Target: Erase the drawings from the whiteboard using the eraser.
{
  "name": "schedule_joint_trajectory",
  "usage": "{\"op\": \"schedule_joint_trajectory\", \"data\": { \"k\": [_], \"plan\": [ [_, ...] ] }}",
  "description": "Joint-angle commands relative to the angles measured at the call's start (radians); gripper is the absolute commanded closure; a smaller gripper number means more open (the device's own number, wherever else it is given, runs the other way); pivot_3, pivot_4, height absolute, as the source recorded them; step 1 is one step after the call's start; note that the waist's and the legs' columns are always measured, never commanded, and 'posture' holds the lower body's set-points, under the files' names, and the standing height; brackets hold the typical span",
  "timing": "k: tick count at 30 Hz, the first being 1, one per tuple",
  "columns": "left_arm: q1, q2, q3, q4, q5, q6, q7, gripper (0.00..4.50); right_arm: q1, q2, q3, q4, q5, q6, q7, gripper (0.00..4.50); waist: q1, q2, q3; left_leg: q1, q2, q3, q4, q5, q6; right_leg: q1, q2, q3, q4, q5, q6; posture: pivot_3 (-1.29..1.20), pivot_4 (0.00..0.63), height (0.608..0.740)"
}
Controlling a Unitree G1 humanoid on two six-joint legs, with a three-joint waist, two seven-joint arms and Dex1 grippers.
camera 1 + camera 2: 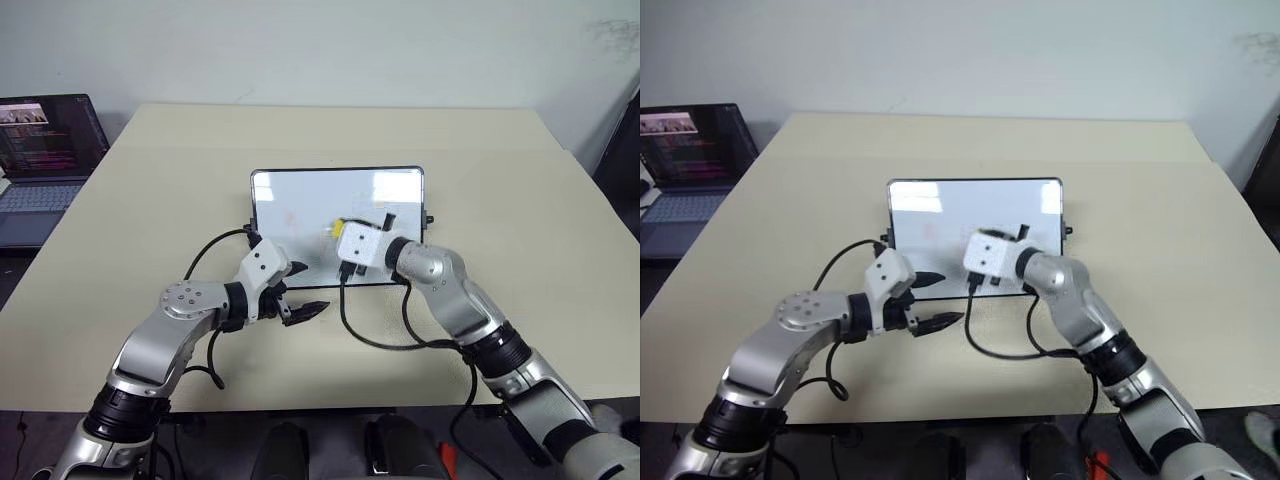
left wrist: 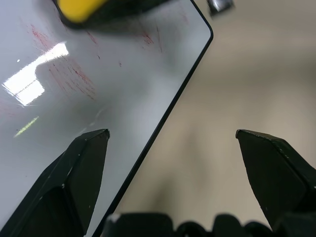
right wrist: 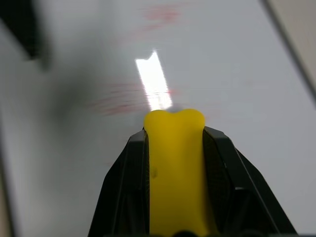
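A: Where's the whiteboard (image 1: pixel 300 195)?
B: Standing on the table (image 1: pixel 520 220), mid-table, faint red drawings (image 2: pixel 74 79) smeared on it.
A: The grippers?
B: Right gripper (image 3: pixel 174 123) pinches the yellow eraser (image 3: pixel 174 173) over the board; left gripper (image 2: pixel 173 138) gapes empty at its edge.

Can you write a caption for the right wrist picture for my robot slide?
The right gripper squeezes the yellow eraser over faint red drawings on the whiteboard.
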Motion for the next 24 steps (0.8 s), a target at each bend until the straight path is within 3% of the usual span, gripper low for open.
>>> {"op": "schedule_joint_trajectory", "data": {
  "k": [1, 9, 18, 24],
  "plan": [
    [0.000, 0.000, 0.012, -0.043, -0.015, -0.001, 0.002, 0.00, 0.024, -0.027, 0.013, -0.004, -0.011, 0.042, 0.047, 3.36, 0.001, 0.000, 0.000, 0.000, 0.000, 0.000, 0.000, 0.000, 0.000, 0.000, 0.000, 0.000, 0.000, 0.000, 0.000, 0.00, 0.150, 0.740],
    [-0.003, -0.001, 0.008, -0.039, -0.016, -0.001, -0.001, 0.00, -0.003, -0.040, -0.093, 0.018, -0.038, 0.058, -0.096, 3.36, 0.004, 0.000, 0.000, 0.001, 0.000, 0.000, 0.001, 0.001, 0.000, 0.001, 0.000, 0.000, 0.001, 0.000, 0.000, 0.00, 0.150, 0.740],
    [-0.006, -0.006, 0.002, -0.036, -0.016, -0.002, -0.005, 0.00, 0.129, -0.174, -0.084, -0.110, -0.013, 0.121, 0.049, 3.36, 0.006, -0.001, 0.000, 0.001, -0.001, 0.000, 0.001, 0.000, 0.000, 0.001, 0.000, 0.000, 0.000, 0.000, 0.000, 0.00, 0.150, 0.740],
    [-0.018, -0.012, -0.007, -0.025, -0.014, -0.005, -0.011, 0.00, 0.170, -0.187, -0.078, -0.151, -0.027, 0.165, 0.076, 3.36, 0.000, -0.001, -0.001, 0.003, -0.001, 0.001, 0.001, 0.000, 0.000, 0.002, 0.000, 0.001, 0.001, 0.000, 0.001, 0.00, 0.150, 0.740]
  ]
}}
